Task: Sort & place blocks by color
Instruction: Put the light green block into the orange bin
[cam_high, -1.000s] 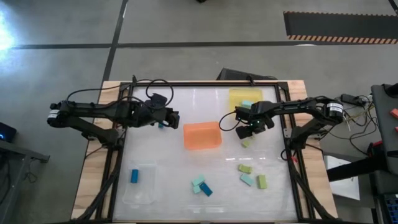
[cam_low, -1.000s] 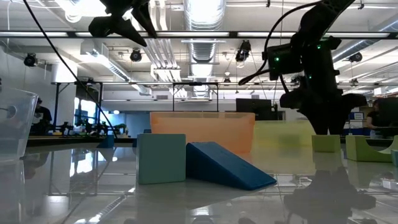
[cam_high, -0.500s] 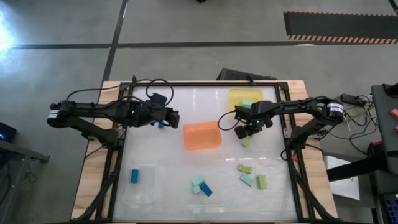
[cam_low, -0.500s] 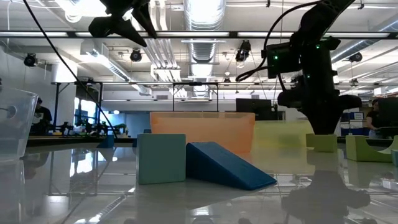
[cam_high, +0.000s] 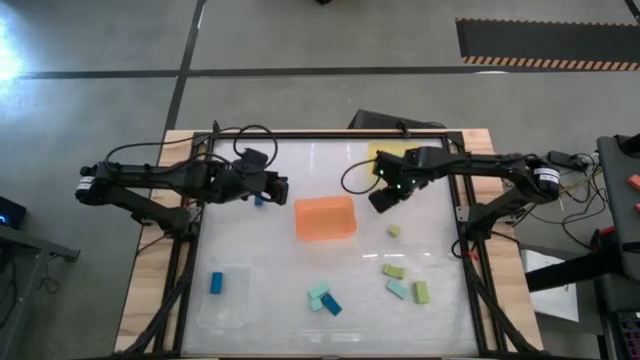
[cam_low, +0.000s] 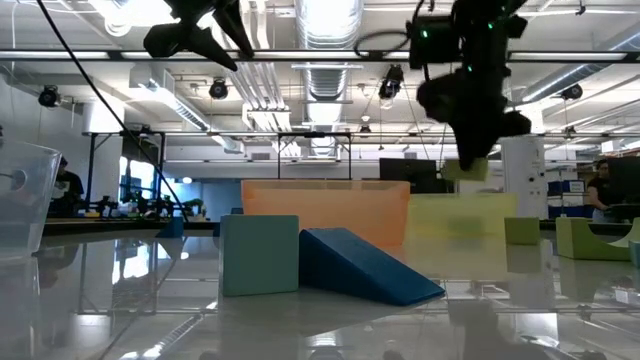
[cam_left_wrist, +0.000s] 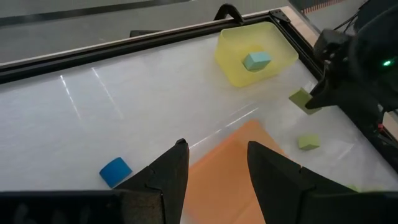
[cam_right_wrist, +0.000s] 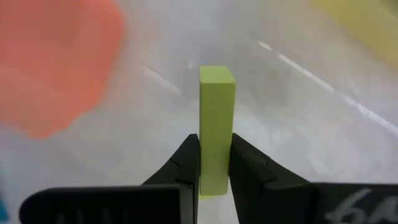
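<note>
Right gripper clamps a yellow-green block above the surface

Left to right in the high view: left gripper (cam_high: 272, 188) hangs near the orange tray (cam_high: 325, 218), jaws parted, nothing between them, small dark blue block (cam_high: 259, 200) just beside it. Clear tray (cam_high: 226, 297) at front left holds one blue block (cam_high: 216, 283). Right gripper (cam_high: 385, 197) sits between the orange tray and the yellow tray (cam_high: 392, 154), clenched on a yellow-green block (cam_right_wrist: 216, 129).

High view barely shows the held block; right wrist view shows it clearly: long axis running straight out from between the fingers (cam_right_wrist: 186, 163), far end free, pinched on its two long faces. Low view shows the gripper lifted clear of the surface (cam_low: 320, 320), which the top-down view cannot tell.

Left wrist view alone shows a teal block (cam_left_wrist: 256, 60) inside the yellow tray and the held block as a small tilted square.

Loose blocks at front: teal and blue pair (cam_high: 323, 298), further right three more, green, teal, green (cam_high: 406, 284); one small green block (cam_high: 394, 231) lies under the right arm
</note>
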